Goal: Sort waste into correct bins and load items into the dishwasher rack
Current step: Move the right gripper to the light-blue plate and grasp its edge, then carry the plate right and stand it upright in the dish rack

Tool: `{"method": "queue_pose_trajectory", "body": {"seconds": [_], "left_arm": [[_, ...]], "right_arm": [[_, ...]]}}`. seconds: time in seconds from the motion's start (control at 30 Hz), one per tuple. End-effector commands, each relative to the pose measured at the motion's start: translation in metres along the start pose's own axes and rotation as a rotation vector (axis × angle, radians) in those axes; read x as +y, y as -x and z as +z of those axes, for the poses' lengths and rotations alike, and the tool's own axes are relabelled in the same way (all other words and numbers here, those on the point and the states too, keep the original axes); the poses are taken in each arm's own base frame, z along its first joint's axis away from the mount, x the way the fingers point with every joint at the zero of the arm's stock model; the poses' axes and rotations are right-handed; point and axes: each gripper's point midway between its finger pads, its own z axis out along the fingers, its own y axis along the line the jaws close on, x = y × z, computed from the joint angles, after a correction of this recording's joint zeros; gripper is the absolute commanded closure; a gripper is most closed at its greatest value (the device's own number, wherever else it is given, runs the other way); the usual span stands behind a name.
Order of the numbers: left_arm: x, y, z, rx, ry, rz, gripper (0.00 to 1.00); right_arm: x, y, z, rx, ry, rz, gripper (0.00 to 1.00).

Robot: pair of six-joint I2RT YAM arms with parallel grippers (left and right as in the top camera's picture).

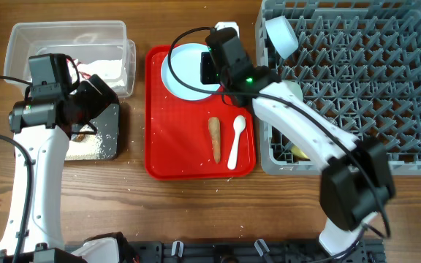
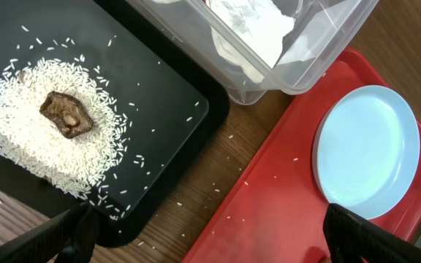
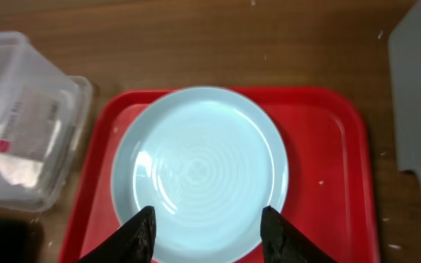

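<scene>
The pale blue plate (image 1: 183, 69) lies at the back of the red tray (image 1: 196, 157). My right gripper (image 1: 214, 66) is half open and closing well above the plate (image 3: 199, 164), fingers (image 3: 209, 230) over its near edge. The carrot-like stick (image 1: 215, 139) and white spoon (image 1: 235, 142) lie on the red tray. My left gripper (image 1: 97, 102) is open and empty (image 2: 210, 234) over the black tray's (image 2: 159, 95) corner. Rice (image 2: 42, 139) and the brown lump (image 2: 66, 115) lie in the black tray. The wrapper's white paper (image 2: 251, 22) sits in the clear tub (image 1: 68, 40).
The grey dishwasher rack (image 1: 357, 80) stands at the right with a pale blue bowl (image 1: 281, 36) in its back left corner. Something yellow (image 1: 298, 152) shows under my right arm at its front left. Loose rice grains lie on the table and red tray (image 2: 269, 212).
</scene>
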Motion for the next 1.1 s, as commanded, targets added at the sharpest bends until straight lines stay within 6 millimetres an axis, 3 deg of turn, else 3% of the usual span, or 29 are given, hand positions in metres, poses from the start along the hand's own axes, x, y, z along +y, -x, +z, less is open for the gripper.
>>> {"method": "queue_pose_trajectory", "body": {"seconds": [0.0, 0.13, 0.27, 0.33, 0.47, 0.57, 0.67, 0.73, 0.8, 0.9, 0.97, 1.07], "left_arm": [[-0.001, 0.007, -0.006, -0.024, -0.006, -0.004, 0.00], [-0.001, 0.007, -0.006, -0.025, -0.006, -0.004, 0.00], [-0.001, 0.007, -0.006, -0.025, -0.006, -0.004, 0.00], [-0.001, 0.007, -0.006, -0.024, -0.006, -0.004, 0.00], [-0.001, 0.007, -0.006, -0.025, -0.006, -0.004, 0.00], [-0.001, 0.007, -0.006, -0.025, -0.006, -0.004, 0.00], [-0.001, 0.007, -0.006, -0.025, -0.006, -0.004, 0.00], [-0.001, 0.007, -0.006, -0.024, -0.006, -0.004, 0.00], [-0.001, 0.007, -0.006, -0.025, -0.006, -0.004, 0.00], [-0.001, 0.007, -0.006, -0.024, -0.006, -0.004, 0.00], [-0.001, 0.007, -0.006, -0.024, -0.006, -0.004, 0.00], [-0.001, 0.007, -0.006, -0.025, -0.006, -0.004, 0.00]], "right_arm": [[-0.017, -0.041, 0.046, 0.102, -0.034, 0.136, 0.54], [-0.039, -0.079, 0.081, 0.250, 0.002, 0.271, 0.56], [-0.053, -0.099, 0.100, 0.320, 0.016, 0.333, 0.56], [-0.048, -0.109, 0.104, 0.355, 0.046, 0.343, 0.66], [-0.046, -0.114, 0.103, 0.378, 0.055, 0.363, 0.96], [-0.045, -0.114, 0.103, 0.383, 0.056, 0.364, 0.96], [-0.039, -0.094, 0.096, 0.363, 0.099, 0.319, 0.96], [-0.032, -0.064, 0.076, 0.314, 0.130, 0.265, 0.96], [-0.034, -0.018, 0.045, 0.220, 0.144, 0.221, 0.96], [-0.059, 0.058, -0.019, 0.000, 0.056, 0.160, 0.96], [-0.097, 0.116, -0.086, -0.213, -0.091, 0.100, 0.96], [-0.158, 0.161, -0.169, -0.408, -0.354, 0.011, 0.96]]}}
